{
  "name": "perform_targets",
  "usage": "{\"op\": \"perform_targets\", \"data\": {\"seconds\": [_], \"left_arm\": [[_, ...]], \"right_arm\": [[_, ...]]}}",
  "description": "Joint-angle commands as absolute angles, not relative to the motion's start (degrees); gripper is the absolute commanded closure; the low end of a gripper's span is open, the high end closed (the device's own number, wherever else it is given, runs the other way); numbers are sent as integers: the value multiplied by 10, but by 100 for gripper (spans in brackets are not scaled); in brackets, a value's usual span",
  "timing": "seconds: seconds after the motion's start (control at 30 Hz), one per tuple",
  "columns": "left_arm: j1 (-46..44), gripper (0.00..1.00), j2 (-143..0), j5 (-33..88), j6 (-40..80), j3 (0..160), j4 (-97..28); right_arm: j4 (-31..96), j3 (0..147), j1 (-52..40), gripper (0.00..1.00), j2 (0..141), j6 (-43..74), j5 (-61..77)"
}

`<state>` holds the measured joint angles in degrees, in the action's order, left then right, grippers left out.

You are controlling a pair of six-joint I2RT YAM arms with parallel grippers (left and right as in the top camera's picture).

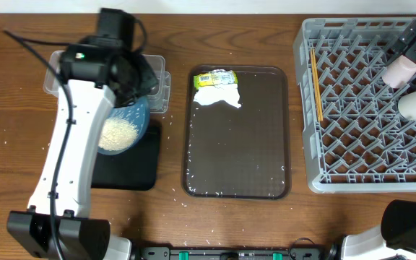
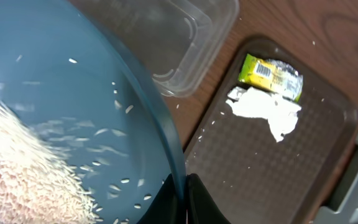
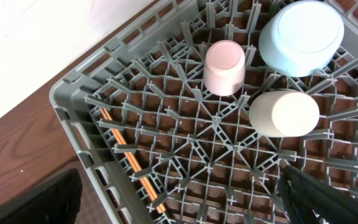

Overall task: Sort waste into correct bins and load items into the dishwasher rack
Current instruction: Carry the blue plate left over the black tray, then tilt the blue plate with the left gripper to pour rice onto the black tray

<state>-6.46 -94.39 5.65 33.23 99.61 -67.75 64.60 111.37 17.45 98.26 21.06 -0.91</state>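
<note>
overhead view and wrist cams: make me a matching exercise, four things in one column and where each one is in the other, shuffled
Things
1. heap of rice
2. wrapper
3. pink cup
4. blue bowl

Places
a. in the grey rack
b. held by the left gripper above the black tray
c. on the brown tray
d. inside the blue bowl

Pairs: 1-d, 2-c, 3-a, 4-b
</note>
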Motion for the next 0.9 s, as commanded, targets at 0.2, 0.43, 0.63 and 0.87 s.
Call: {"op": "perform_targets", "data": {"seconds": [0.2, 0.43, 0.63, 0.87], "left_arm": [[14, 94, -934, 176, 334, 969, -686], [55, 94, -934, 254, 316, 967, -693], [98, 94, -934, 377, 273, 964, -701], [141, 94, -934, 434, 255, 939, -705]], "right_arm": [[646, 1117, 176, 1, 983, 218, -13], [646, 1117, 176, 1, 983, 218, -13], [646, 1117, 176, 1, 983, 218, -13], [646, 1117, 176, 1, 983, 218, -13]]}}
